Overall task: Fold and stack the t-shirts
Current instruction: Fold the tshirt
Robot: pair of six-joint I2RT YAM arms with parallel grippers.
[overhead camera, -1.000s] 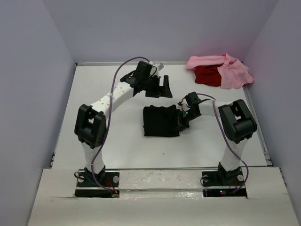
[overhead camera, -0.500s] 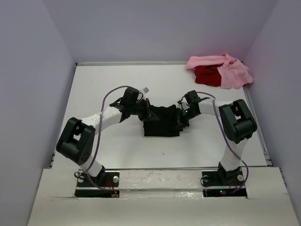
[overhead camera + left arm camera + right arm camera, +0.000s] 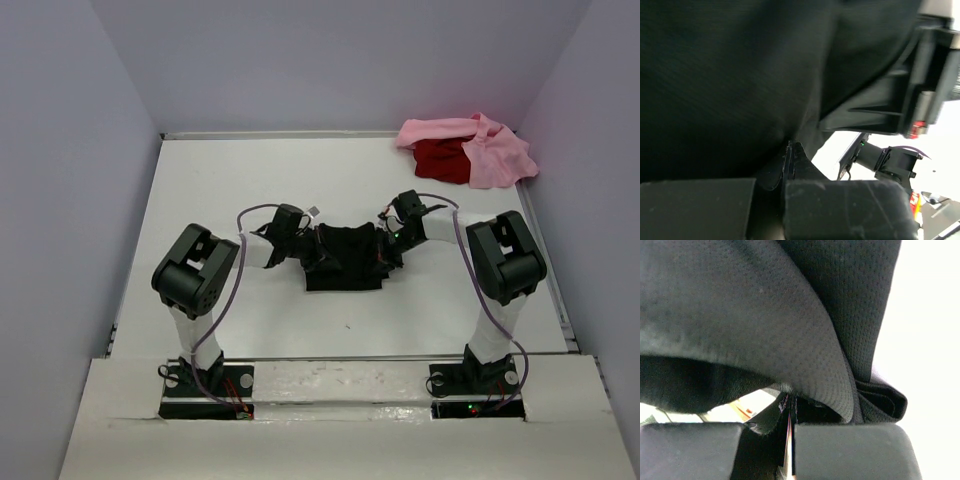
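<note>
My left gripper (image 3: 312,250) has swung down and clamped the left edge of the black t-shirt (image 3: 345,265) at frame centre. The right gripper (image 3: 388,248) stays pinched on its right edge. With both edges held, I judge the fold can begin. The pink t-shirt (image 3: 500,152) and red t-shirt (image 3: 440,160) wait upper right.

Your left gripper (image 3: 312,252) and right gripper (image 3: 386,250) sit low, facing each other. Both have their jaws pinched tight on the black t-shirt (image 3: 345,265) between them.

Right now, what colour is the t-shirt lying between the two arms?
The t-shirt is black, seen best from the top external camera.
</note>
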